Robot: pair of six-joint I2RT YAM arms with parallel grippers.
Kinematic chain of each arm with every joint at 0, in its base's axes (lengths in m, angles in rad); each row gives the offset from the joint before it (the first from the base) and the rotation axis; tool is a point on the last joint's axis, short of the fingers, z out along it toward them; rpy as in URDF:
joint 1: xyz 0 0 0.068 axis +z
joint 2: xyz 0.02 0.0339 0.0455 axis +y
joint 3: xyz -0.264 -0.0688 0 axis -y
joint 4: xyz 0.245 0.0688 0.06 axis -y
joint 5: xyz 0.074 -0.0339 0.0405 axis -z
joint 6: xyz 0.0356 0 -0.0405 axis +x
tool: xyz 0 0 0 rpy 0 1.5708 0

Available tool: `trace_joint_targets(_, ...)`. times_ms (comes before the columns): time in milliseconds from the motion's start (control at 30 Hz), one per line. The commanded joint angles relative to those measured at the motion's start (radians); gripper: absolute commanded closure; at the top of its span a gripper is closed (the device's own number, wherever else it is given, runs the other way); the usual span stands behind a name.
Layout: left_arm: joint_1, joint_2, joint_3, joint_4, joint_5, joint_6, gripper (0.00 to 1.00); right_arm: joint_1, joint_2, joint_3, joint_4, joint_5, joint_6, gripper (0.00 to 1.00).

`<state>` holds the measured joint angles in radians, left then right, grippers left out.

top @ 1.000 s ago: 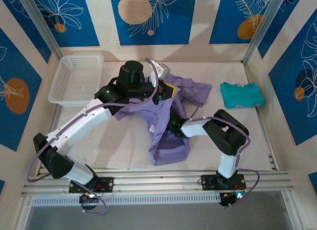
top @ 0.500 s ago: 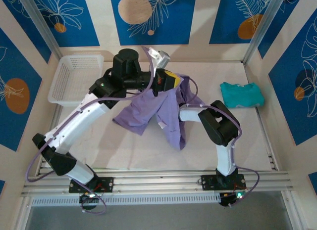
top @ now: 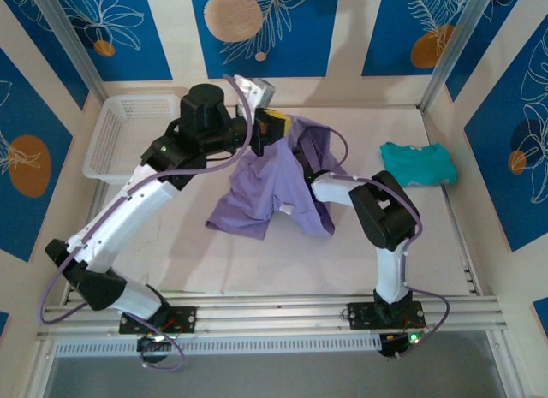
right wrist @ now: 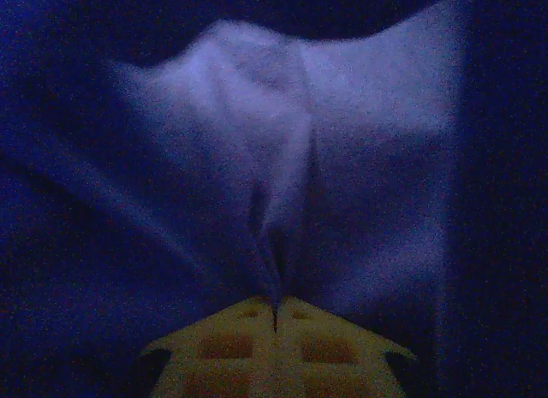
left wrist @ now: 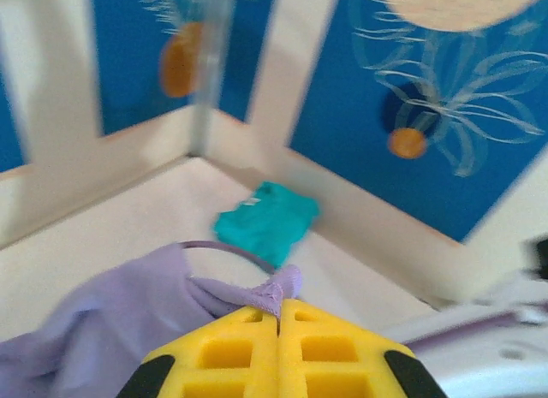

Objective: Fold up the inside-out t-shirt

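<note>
With the left gripper (left wrist: 278, 311) and right gripper (right wrist: 275, 311) each pinching a small fold of the shirt (top: 257, 197), pulling apart could slip either hold.

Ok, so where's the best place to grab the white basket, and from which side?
Probably the white basket by its near rim, from straight above, one finger inside, one outside: it sits mouth-up with thin upright sides, and its far and left edges crowd the walls.
</note>
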<state>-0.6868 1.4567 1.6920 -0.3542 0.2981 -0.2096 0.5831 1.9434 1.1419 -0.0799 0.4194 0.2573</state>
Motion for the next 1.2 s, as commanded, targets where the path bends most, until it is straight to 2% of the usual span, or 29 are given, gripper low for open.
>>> trace_joint_targets(0,0.098,-0.06,-0.107,0.062,-0.213,-0.047,1.0,-0.005,-0.152,-0.101,0.034,-0.128,-0.034,1.0)
trace_joint_targets(200,0.297,-0.105,-0.348,0.138,-0.311,-0.14,1.0,-0.007,-0.41,-0.21,0.098,-0.268,-0.059,1.0)
trace_joint_targets(300,0.372,-0.11,-0.431,0.181,-0.308,-0.174,1.0,-0.03,-0.502,-0.216,0.097,-0.343,-0.067,1.0)
trace_joint_targets(433,0.385,-0.085,-0.476,0.209,-0.29,-0.181,1.0,-0.039,-0.546,-0.189,0.123,-0.456,-0.032,1.0)
trace_joint_targets(533,0.385,-0.056,-0.495,0.23,-0.277,-0.192,1.0,-0.041,-0.561,-0.14,0.117,-0.496,-0.025,1.0)
trace_joint_targets(633,0.397,-0.02,-0.5,0.197,-0.346,-0.177,1.0,-0.063,-0.625,-0.081,0.083,-0.518,-0.046,1.0)
trace_joint_targets(733,0.446,0.018,-0.533,0.172,-0.417,-0.191,1.0,-0.12,-0.717,-0.066,0.081,-0.562,-0.032,1.0)
trace_joint_targets(867,0.499,0.075,-0.599,0.193,-0.437,-0.217,1.0,-0.169,-0.78,-0.113,0.104,-0.615,0.005,1.0)
trace_joint_targets(900,0.499,0.089,-0.602,0.195,-0.409,-0.215,1.0,-0.172,-0.78,-0.125,0.106,-0.621,0.006,1.0)
trace_joint_targets(933,0.495,0.105,-0.605,0.205,-0.353,-0.213,0.97,-0.17,-0.777,-0.136,0.107,-0.628,0.007,1.0)
trace_joint_targets(967,0.488,0.118,-0.605,0.212,-0.293,-0.208,0.87,-0.172,-0.771,-0.144,0.109,-0.631,0.007,1.0)
trace_joint_targets(1000,0.477,0.124,-0.604,0.211,-0.256,-0.203,0.78,-0.172,-0.766,-0.148,0.11,-0.631,0.007,1.0)
trace_joint_targets(1033,0.459,0.124,-0.601,0.202,-0.231,-0.194,0.62,-0.174,-0.762,-0.154,0.114,-0.632,0.006,1.0)
trace_joint_targets(1067,0.44,0.113,-0.609,0.194,-0.23,-0.19,0.51,-0.176,-0.757,-0.158,0.115,-0.636,0.003,1.0)
trace_joint_targets(1167,0.37,0.035,-0.657,0.224,-0.231,-0.176,0.33,-0.185,-0.739,-0.157,0.103,-0.646,-0.008,1.0)
